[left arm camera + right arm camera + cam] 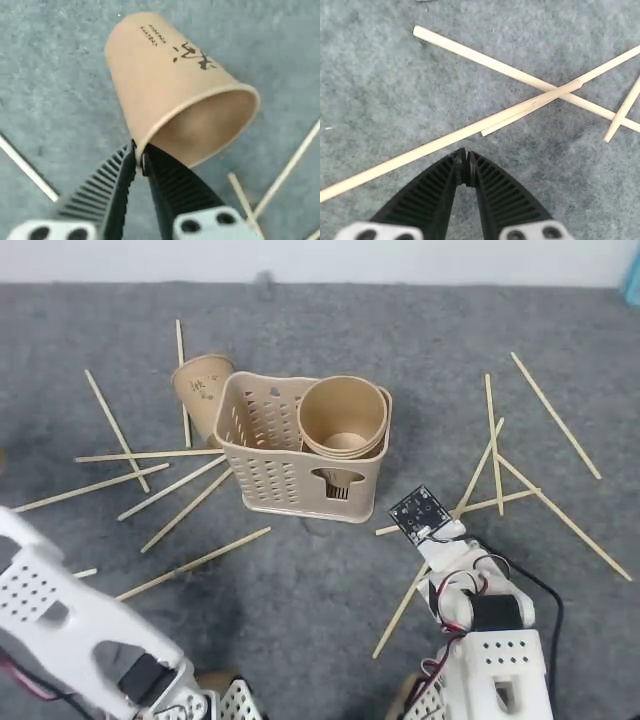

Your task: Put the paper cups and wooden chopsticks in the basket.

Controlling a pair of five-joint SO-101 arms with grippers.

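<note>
**In the left gripper point(138, 152), a cup point(175, 85) pinched by its rim; right gripper point(466, 162) closed on nothing**

The left gripper's ribbed fingers point(112, 180) press together on the near edge of the cup. The cup is tipped on its side, mouth toward the gripper, with grey carpet point(50, 75) behind it. The right gripper's tips meet with nothing between them, just short of a long chopstick point(450, 137) that crosses others on the carpet.

From above, the basket point(290, 475) stands mid-carpet, with stacked cups point(343, 415) upright in its right-hand part. A second cup point(203, 390) leans against the basket's outer left wall. Some loose chopsticks point(190, 565) lie scattered to the basket's left. Other chopsticks point(495, 445) criss-cross to its right, near the right arm point(480, 630).
</note>
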